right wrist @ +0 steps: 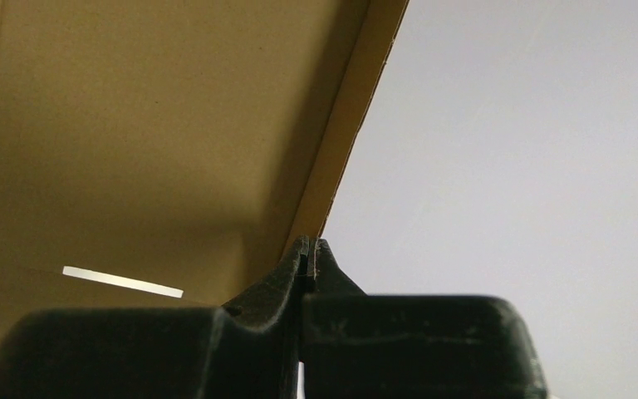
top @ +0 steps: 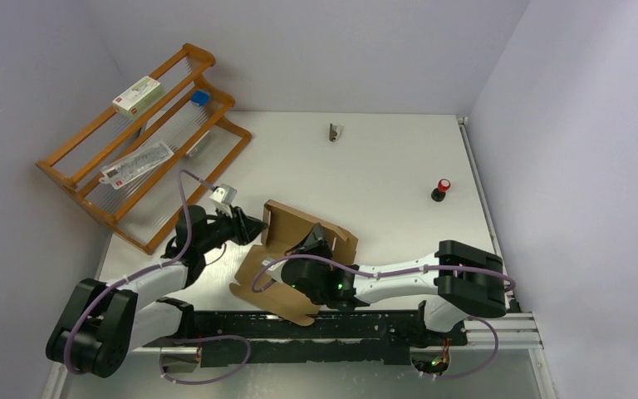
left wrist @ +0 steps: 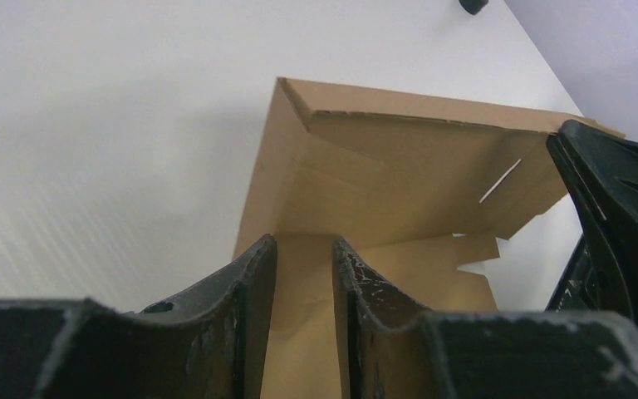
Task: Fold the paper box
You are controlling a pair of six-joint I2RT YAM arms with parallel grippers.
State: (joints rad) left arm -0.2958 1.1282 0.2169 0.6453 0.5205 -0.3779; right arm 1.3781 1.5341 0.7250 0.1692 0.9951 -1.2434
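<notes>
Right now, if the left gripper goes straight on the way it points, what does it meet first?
The paper box: the left gripper points at its raised brown wall, its floor panel showing between the fingers. Probably the fold at that wall's foot first; depth is unclear.

Wooden rack on the left holds a white carton with red print up top, a blue-capped thing and a flat clear packet lower down. Out on the white table there's a small grey clip far back and a red-topped knob off right.
</notes>
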